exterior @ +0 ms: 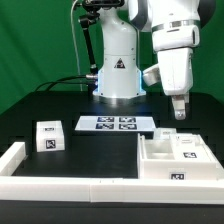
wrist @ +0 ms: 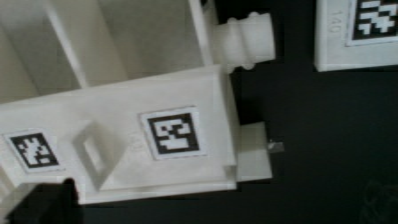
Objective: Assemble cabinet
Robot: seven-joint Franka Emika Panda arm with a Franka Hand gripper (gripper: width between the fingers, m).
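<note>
The jaws hang pointing down over the far side of the cabinet (exterior: 172, 160), clear of it in the exterior view. They appear there only as a small pale tip below the white wrist, and the wrist view shows no clear sight of either finger, so I cannot tell how wide they stand. Nothing can be seen held between them.

The black surface (exterior: 70, 108) fills the scene. The white arm (exterior: 168, 45) rises from its base at the back and bends over to the exterior view's right. A long low white border rail (exterior: 70, 187) runs along the near edge and turns back along the exterior view's left.

The cabinet sits on the surface at the exterior view's right, just behind the rail; whether they touch cannot be made out. It is an open white box with upright dividers inside, and it carries a black-and-white tag on its near face. Up close in the wrist view, two tags (wrist: 173, 133) show on one slanted white face, and a stubby round peg (wrist: 246, 40) sticks out from the body.

The marker board (exterior: 118, 123) lies flat in the middle, in front of the arm's base and close to the cabinet. A small white block (exterior: 47, 137) bearing tags stands alone at the exterior view's left, near the rail's corner.
</note>
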